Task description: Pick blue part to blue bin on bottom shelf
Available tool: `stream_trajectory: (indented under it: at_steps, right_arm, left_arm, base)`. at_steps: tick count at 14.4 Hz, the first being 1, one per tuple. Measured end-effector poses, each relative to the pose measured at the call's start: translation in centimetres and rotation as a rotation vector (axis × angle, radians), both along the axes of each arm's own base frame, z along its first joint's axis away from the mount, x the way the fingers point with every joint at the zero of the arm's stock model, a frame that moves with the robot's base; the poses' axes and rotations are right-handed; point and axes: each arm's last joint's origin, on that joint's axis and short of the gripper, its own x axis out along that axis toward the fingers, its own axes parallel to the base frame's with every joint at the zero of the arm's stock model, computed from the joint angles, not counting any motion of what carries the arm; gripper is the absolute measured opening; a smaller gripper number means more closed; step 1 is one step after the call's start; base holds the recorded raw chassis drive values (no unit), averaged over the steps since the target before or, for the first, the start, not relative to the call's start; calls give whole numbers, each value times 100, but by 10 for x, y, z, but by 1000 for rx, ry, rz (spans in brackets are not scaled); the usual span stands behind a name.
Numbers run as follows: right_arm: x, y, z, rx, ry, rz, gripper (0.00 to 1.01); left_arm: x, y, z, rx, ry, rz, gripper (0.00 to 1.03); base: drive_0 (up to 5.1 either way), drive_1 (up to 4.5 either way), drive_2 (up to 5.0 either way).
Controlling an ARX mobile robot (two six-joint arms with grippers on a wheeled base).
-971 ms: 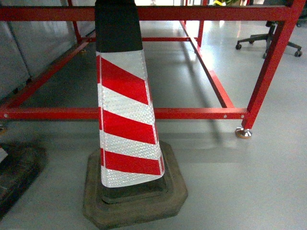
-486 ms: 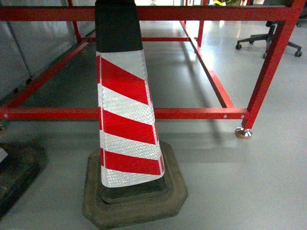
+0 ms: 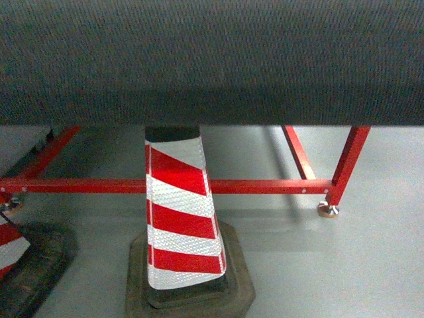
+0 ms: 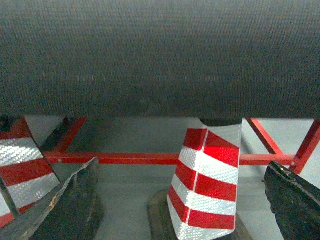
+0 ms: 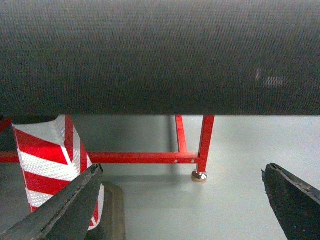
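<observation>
While a dark, fine-textured band [image 3: 212, 59] fills the top of all three views (might be a belt or a padded edge right up against the cameras, honestly hard to say), everything below it is just floor-level stuff. No blue part, blue bin or bottom shelf shows up in any of the views, so I can't tell where they are.

Head view: a red-and-white striped traffic cone [image 3: 180, 218] stands upright on its black rubber base [image 3: 235, 281] on the grey floor [image 3: 344, 265], just in front of a red metal frame [image 3: 265, 187]. The frame's low crossbar runs behind the cone, and its right-hand leg ends in a shiny metal foot [image 3: 325, 211] on the floor. A second striped cone [image 3: 10, 242] with its own dark base pokes in at the lower left edge.

Left wrist view: the left gripper [image 4: 175, 200] has its jaws spread wide with nothing between them but air, one dark finger [image 4: 70, 205] low on the left and the other at the right edge. The cone sits between them, further back.

Right wrist view: the right gripper [image 5: 180, 205] is the same deal, jaws wide apart and holding nothing, with the frame leg and foot visible through the gap and the cone behind the left-side finger.
</observation>
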Motion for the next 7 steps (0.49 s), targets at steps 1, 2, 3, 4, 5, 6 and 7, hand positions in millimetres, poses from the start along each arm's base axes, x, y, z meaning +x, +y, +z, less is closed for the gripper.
stream_trajectory:
  at_steps: [1, 2, 3, 4, 5, 6, 7]
  right_arm:
    - [0, 0, 0, 1, 0, -2, 98]
    - [0, 0, 0, -1, 0, 0, 98]
    - [0, 0, 0, 0, 1, 0, 98]
    - [0, 0, 0, 0, 2, 0, 98]
    - [0, 0, 0, 0, 1, 0, 98]
    - [0, 0, 0, 0, 0, -1, 98]
    - [0, 0, 0, 1, 1, -1, 98]
  left_arm:
    - [0, 0, 0, 3, 0, -2, 98]
    - [0, 0, 0, 4, 0, -2, 98]
    - [0, 0, 0, 5, 1, -1, 98]
    - [0, 0, 0, 6, 0, -2, 98]
    - [0, 0, 0, 6, 0, -1, 98]
    - [0, 0, 0, 6, 0, -3, 98]
    - [0, 0, 0, 7, 0, -2, 98]
  base:
    - [0, 0, 0]
    - [0, 0, 0]
    - [0, 0, 0]
    - [0, 0, 0]
    - [0, 0, 0]
    - [0, 0, 0]
    - [0, 0, 0]
